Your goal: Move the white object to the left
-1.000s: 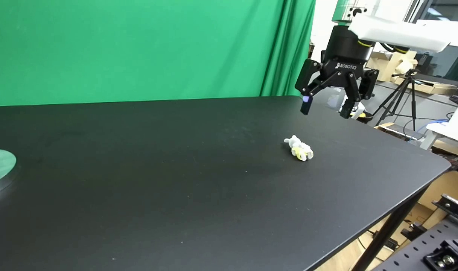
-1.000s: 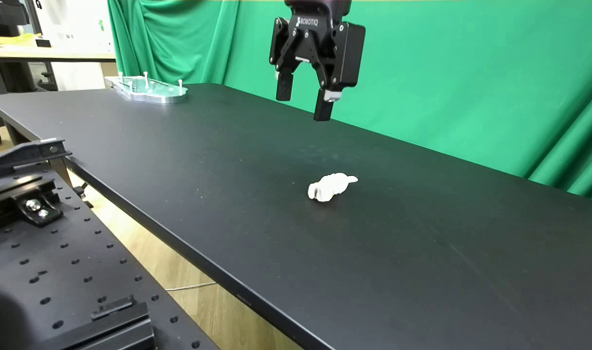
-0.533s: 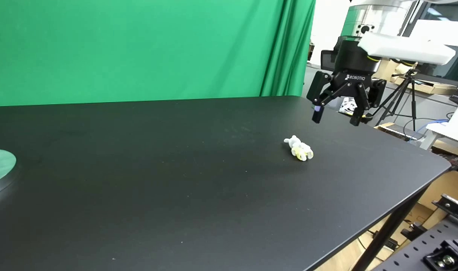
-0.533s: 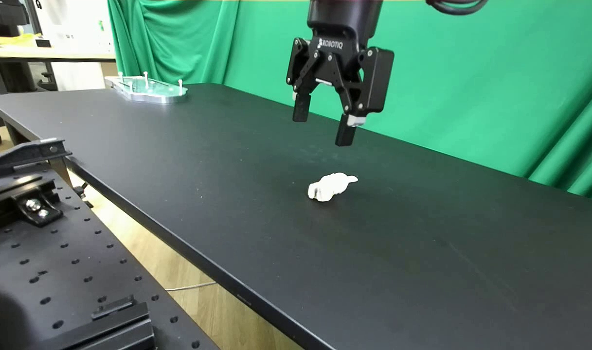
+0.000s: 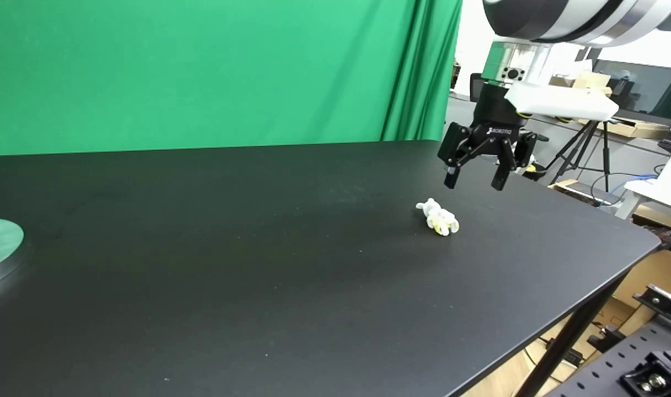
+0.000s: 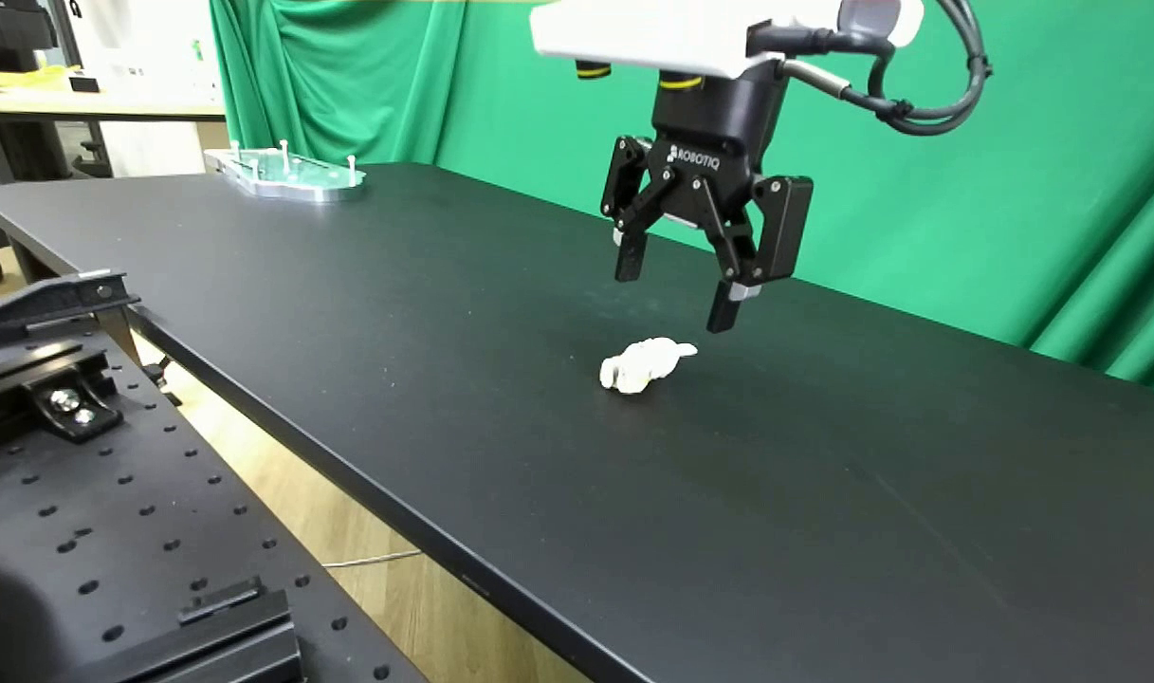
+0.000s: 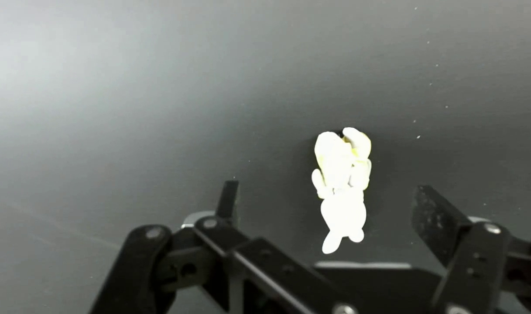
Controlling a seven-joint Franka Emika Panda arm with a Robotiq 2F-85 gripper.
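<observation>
Wrist view gives me the white object (image 7: 344, 196) framed in the gap between the fingers (image 7: 228, 200), which stand wide apart and hold nothing. Both exterior views show it lying on the black table (image 5: 258, 275), with the gripper (image 6: 676, 298) hanging above, not touching. I judge this to be the approach; grasp and leftward move are not yet done. Next I need to lower and fine-align until the fingers straddle it, then squeeze gently. Overexposure washes out its surface, so I can't fairly say which part would grip best.
</observation>
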